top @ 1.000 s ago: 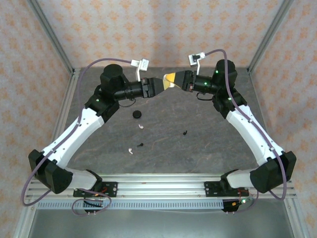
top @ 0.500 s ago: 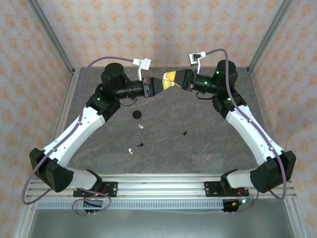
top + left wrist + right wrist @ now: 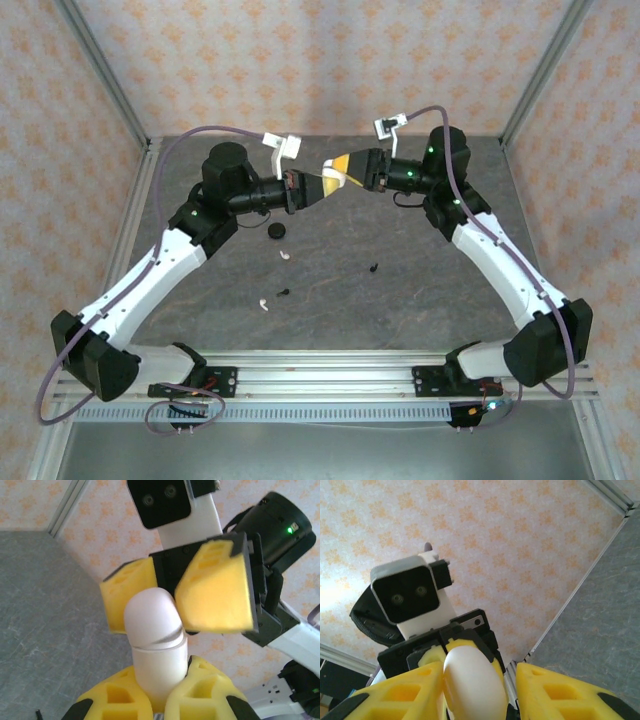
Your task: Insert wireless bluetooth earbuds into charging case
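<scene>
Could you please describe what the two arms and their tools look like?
The left arm and right arm have white links, black joints and small green lights. The left tool and right tool have blocky yellow fingers on black bodies. A purple cable loops along each arm.

The left arm [image 3: 150, 275] and right arm [image 3: 500, 270] are clad in white link shells with black joint housings. Yellow cut-out fingers [image 3: 215, 592] are fitted. Purple cables [image 3: 430, 108] are routed along each arm; green LEDs [image 3: 289, 529] are lit.
</scene>
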Robot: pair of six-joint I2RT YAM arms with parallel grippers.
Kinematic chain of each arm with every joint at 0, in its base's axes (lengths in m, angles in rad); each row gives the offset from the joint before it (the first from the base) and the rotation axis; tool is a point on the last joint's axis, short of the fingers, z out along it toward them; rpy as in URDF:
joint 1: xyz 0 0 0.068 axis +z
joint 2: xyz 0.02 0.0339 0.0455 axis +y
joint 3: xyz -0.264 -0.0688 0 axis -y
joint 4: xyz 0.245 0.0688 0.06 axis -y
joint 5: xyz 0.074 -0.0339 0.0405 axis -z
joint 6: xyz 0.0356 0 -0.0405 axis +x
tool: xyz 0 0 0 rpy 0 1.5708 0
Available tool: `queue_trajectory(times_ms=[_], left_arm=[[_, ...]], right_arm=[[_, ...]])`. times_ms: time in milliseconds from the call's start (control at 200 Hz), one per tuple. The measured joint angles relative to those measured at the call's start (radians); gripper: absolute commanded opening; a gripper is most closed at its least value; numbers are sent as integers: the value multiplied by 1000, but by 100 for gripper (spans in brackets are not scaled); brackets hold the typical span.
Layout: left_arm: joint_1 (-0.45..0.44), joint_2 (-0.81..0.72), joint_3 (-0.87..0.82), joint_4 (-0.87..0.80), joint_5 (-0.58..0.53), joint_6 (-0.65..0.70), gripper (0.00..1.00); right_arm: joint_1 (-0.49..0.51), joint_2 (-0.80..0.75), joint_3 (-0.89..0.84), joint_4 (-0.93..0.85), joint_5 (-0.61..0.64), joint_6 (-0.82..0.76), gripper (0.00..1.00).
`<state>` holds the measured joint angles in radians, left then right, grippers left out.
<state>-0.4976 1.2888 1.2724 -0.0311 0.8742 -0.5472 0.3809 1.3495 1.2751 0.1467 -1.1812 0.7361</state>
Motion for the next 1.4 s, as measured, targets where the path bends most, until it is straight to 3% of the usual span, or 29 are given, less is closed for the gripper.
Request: queue_trajectory(times_ms=[505,741,871,1146,1396], left_arm=[[-3,-85,-24,-119,-57,161,0],[9,-211,-86,-269,-190,276,0],[21,-320,-186,-322,-304,312,0],[21,-527,-279,-488,-541,375,0],[21,-702,-338,-606,-678,411,0]], right_arm=[[-38,26,0,-54,22,23,44],[-38,26,0,-181,97,12,46],[-27,26,24,-361,200,-74,46],[163,116,87,-669,450,-257,42],[384,474,204,-855,552,-262,41]])
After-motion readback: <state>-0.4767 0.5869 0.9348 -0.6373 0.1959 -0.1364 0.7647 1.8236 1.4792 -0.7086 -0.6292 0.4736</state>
